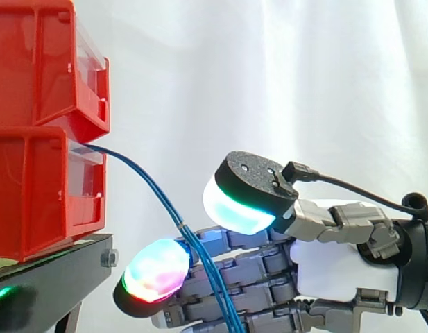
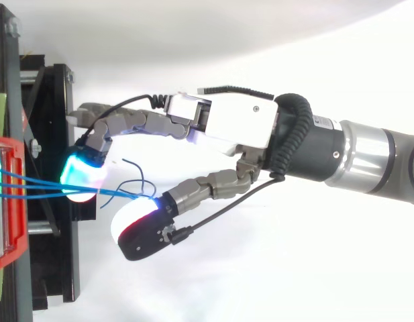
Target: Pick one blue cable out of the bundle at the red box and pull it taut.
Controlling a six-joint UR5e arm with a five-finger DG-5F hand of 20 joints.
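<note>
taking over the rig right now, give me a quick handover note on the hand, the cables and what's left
Hand: at the cable bundle; I cannot tell whether it grips anything.
Blue cables: several leave the lower red bin on the black stand and curve down together across the hand.
Done: the hand is at the bundle.
Left: no single cable looks separated, and the cables bow rather than run taut. Single one out, then pull it straight away from the bin.
</note>
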